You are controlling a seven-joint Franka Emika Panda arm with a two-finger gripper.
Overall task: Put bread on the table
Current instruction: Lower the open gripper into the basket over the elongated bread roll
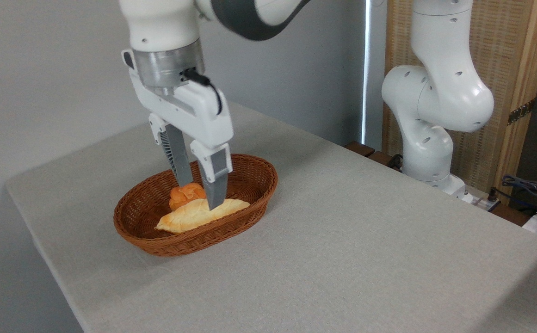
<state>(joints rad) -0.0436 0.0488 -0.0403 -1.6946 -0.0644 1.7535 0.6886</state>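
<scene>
Fingers above loaf in basket, not yet closed.
Light grey cloth-textured table (365,240); brown oval wicker basket (259,185); long golden bread (189,219) lies left-right below the wide-open fingers (216,194), both still in the air above the basket.

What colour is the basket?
Reddish-brown woven wicker, seen in the only camera view.

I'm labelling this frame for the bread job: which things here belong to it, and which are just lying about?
Part of the job:
- bread, lying in the basket
- table
- gripper, fingers above the bread

Just lying about:
- orange bun behind the bread
- cables at the right edge
</scene>
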